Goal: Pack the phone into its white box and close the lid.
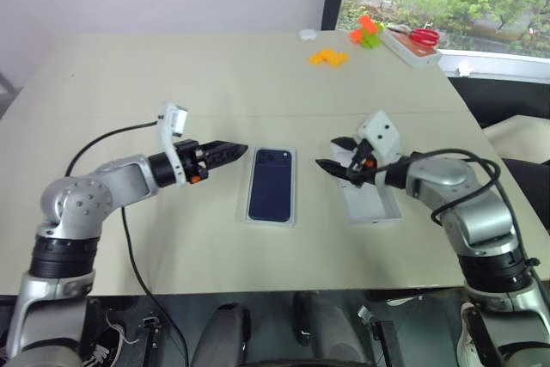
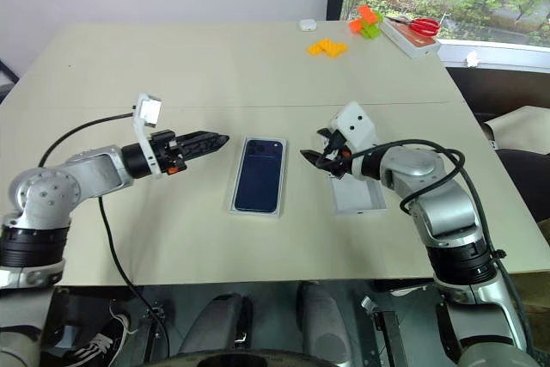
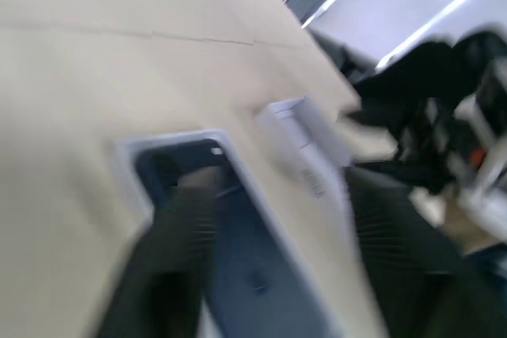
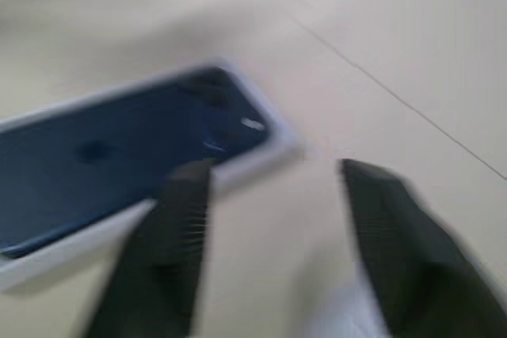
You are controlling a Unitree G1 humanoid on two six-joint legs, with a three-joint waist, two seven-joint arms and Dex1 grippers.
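The dark navy phone (image 1: 271, 185) lies flat in the white box (image 1: 270, 223) at the table's middle, its camera cluster at the far end. The lid (image 1: 371, 204) rests on the table to the right of the box, pale inside facing up. My left gripper (image 1: 232, 153) hovers just left of the box's far end, pointing at it; its fingers (image 3: 170, 267) stand apart, open and empty. My right gripper (image 1: 328, 152) hangs over the lid's far end, pointing left toward the phone; its fingers (image 4: 158, 251) are spread, holding nothing.
At the far right of the table lie orange blocks (image 1: 328, 58), green and orange blocks (image 1: 367, 33) and red scissors (image 1: 423, 38) on a white case. A black cable (image 1: 129, 238) trails from my left arm. The table's edge runs close on the right.
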